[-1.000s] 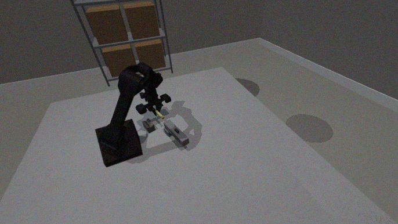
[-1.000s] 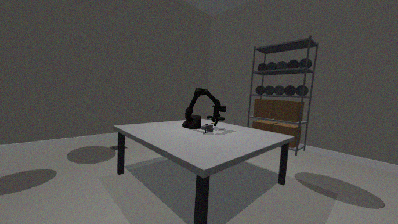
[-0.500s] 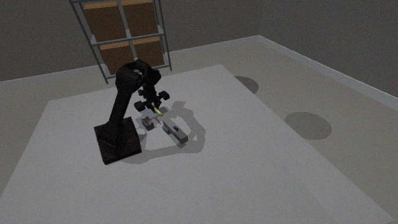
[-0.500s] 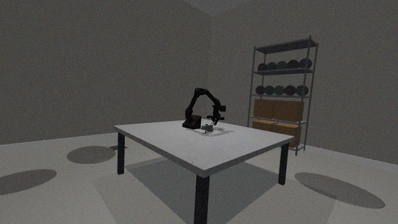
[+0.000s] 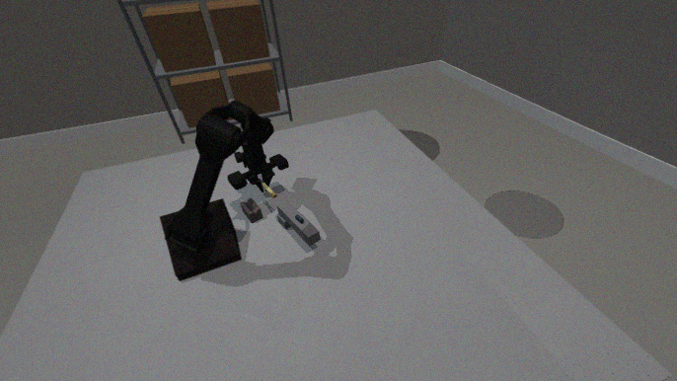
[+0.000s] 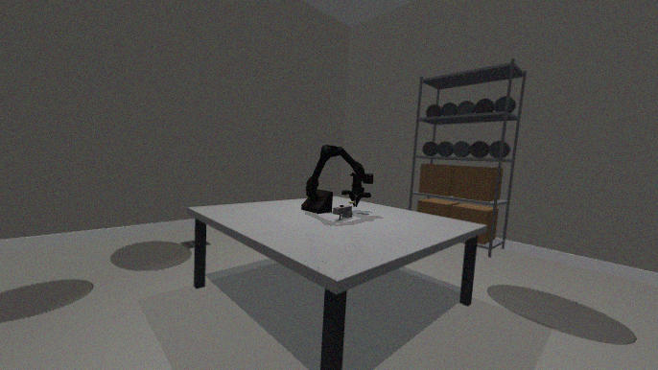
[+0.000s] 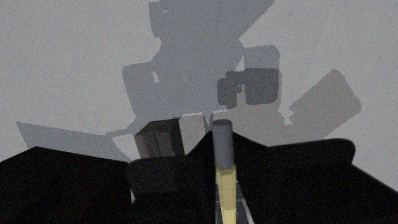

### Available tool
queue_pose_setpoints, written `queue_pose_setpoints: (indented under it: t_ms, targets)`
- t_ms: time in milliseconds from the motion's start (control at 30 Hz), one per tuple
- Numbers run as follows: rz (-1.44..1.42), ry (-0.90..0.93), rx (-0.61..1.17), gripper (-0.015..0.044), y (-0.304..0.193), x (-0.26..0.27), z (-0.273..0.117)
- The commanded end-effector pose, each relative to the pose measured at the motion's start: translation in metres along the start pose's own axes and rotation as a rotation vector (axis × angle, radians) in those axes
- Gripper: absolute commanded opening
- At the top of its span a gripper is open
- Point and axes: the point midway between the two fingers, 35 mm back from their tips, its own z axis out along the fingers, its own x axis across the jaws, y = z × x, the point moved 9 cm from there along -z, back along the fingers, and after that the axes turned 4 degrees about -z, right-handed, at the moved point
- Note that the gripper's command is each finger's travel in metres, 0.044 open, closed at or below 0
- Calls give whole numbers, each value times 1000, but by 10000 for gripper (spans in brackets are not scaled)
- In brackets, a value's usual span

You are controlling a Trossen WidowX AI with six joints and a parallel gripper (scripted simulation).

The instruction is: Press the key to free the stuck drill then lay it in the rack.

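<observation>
My gripper (image 5: 266,186) (image 6: 355,204) is shut on the drill (image 5: 269,190) (image 7: 227,192), a thin rod with a yellow length and a grey end. The drill's yellow part points toward the end of the long grey holder block (image 5: 297,222) (image 6: 342,211). I cannot tell whether its tip is clear of the block. The key (image 5: 299,218), a small dark blue button, sits on top of the block. The rack (image 5: 252,210) (image 7: 159,140), a small brown block with a notched top, stands beside the holder, toward the arm's base. The fingers hide part of the drill.
The arm's dark square base (image 5: 222,237) stands on the white table (image 5: 375,296) (image 6: 288,230), close to the rack. Shadows of the arm lie around the block. A shelf unit (image 5: 219,61) (image 6: 465,158) stands on the floor beyond the table.
</observation>
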Motion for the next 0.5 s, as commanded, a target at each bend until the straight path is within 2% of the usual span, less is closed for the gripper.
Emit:
queue_pose_setpoints:
  t_ms: [0, 467]
  targets:
    - [5, -4, -5, 0, 0, -1, -3]
    - [5, -4, -5, 0, 1, -1, -5]
